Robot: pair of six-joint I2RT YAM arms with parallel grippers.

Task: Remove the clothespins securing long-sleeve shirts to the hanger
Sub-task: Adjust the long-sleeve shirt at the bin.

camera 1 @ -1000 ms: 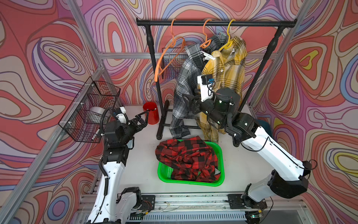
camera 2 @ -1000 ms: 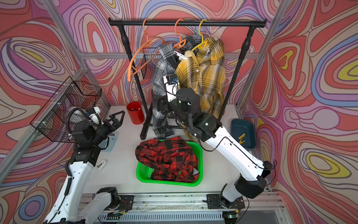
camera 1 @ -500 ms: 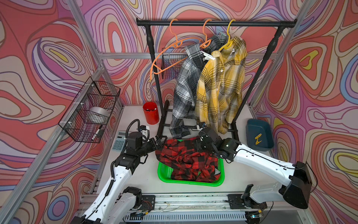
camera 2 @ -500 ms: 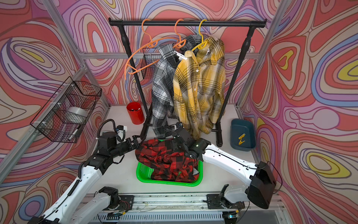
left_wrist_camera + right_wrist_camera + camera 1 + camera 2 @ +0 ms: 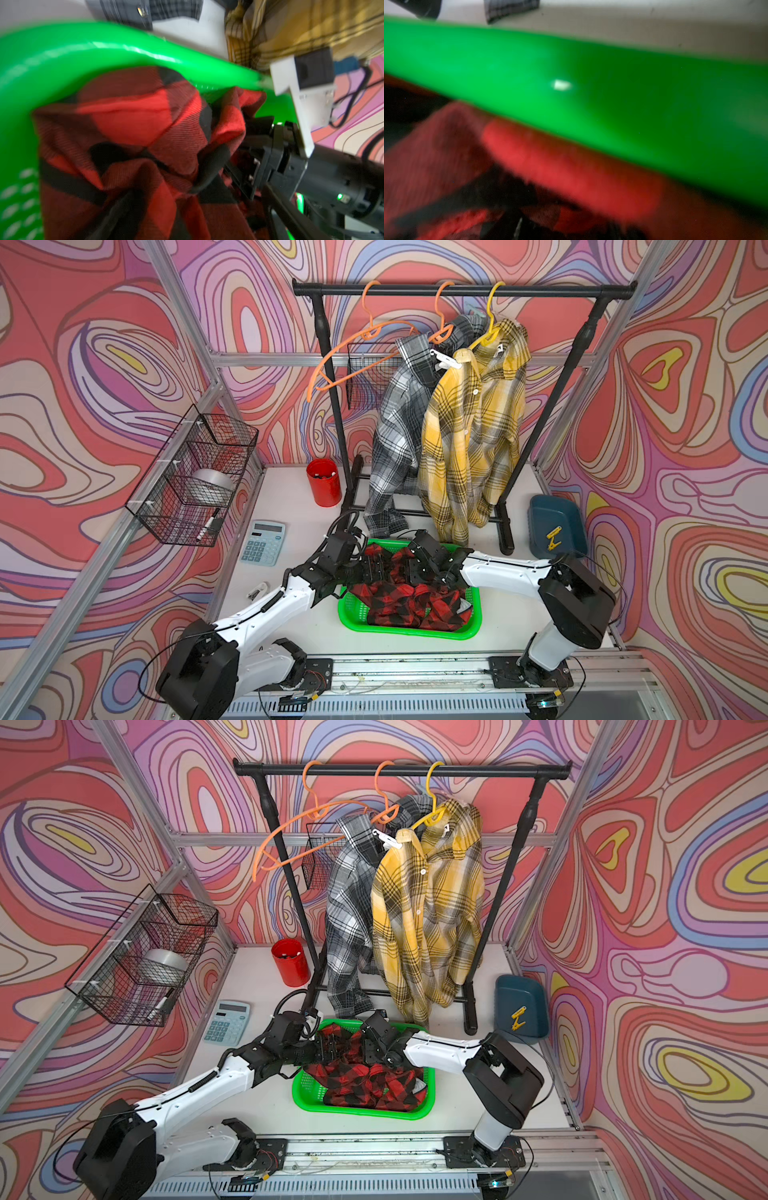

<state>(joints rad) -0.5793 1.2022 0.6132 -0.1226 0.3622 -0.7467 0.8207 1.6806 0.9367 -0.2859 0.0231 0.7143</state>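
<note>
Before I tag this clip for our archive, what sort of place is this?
Probably a staged robot test cell mimicking a laundry corner: an aluminium frame with swirl-patterned walls, a clothes rack holding plaid shirts, and the left arm and right arm bolted to a rail.

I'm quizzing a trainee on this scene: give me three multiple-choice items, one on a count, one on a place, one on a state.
1. How many hangers hang on the black rail? A two; B three; C four.
2. Where is the red-and-black shirt? A draped over the rail; B in the green basket; C on a hanger.
3. The orange hanger at the rail's left end is: A empty; B holding a shirt; C broken in two.
Answers: B, three hooks sit over the rail; B, it lies crumpled in the basket; A, nothing hangs from it.
</note>
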